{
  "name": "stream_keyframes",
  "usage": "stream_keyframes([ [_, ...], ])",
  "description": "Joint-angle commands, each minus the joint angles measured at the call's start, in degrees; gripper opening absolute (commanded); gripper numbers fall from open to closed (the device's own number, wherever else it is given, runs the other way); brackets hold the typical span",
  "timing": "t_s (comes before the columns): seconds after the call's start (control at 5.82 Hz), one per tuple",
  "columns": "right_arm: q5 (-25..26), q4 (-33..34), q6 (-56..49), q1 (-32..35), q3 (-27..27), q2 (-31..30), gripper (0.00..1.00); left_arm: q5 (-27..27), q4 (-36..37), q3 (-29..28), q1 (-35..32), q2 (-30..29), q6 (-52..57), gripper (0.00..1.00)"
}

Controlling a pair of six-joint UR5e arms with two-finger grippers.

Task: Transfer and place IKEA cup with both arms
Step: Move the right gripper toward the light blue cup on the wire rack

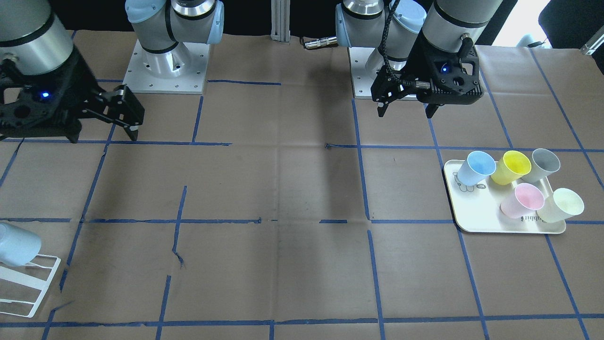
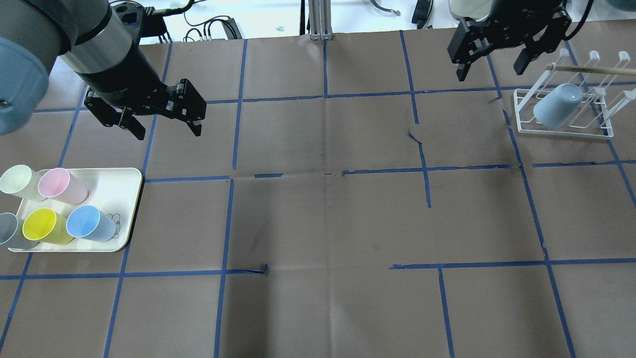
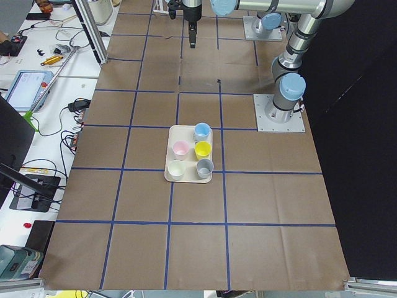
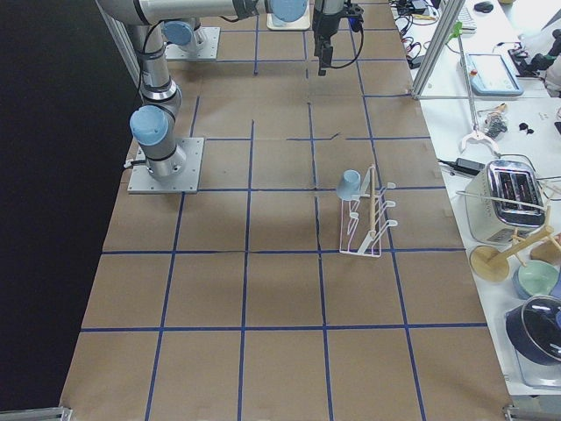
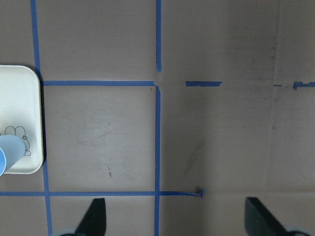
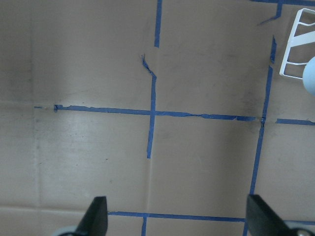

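One pale blue IKEA cup (image 2: 92,223) stands upright on a cream tray (image 2: 119,189) at the table's left end; it also shows in the front view (image 1: 475,167) and at the edge of the left wrist view (image 5: 7,152). A second pale blue cup (image 2: 556,104) hangs on a white wire rack (image 2: 566,130) at the right end. My left gripper (image 2: 166,130) hovers open and empty beyond the tray, off its right side. My right gripper (image 2: 489,69) hovers open and empty to the left of the rack.
The tray also holds a pink cup (image 2: 62,185), a yellow cup (image 2: 44,226), a grey cup (image 2: 12,231) and a pale green cup (image 2: 20,181). Brown paper with blue tape lines covers the table. Both arm bases (image 1: 167,71) stand at the robot's edge.
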State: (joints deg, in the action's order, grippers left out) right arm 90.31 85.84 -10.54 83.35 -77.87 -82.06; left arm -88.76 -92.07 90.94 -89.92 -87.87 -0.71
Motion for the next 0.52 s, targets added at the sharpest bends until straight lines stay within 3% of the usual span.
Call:
stream_keyframes([
  [0.0,0.3,7.0,-15.2,-11.3,0.0,3.4,1.0,0.1,0.0,0.0,-0.1,0.0,0.0,0.98],
  [0.34,0.3,15.4,-25.5,-19.9,0.2,9.3,1.0,0.3,0.0,0.0,-0.1,-0.1,0.0,0.98],
])
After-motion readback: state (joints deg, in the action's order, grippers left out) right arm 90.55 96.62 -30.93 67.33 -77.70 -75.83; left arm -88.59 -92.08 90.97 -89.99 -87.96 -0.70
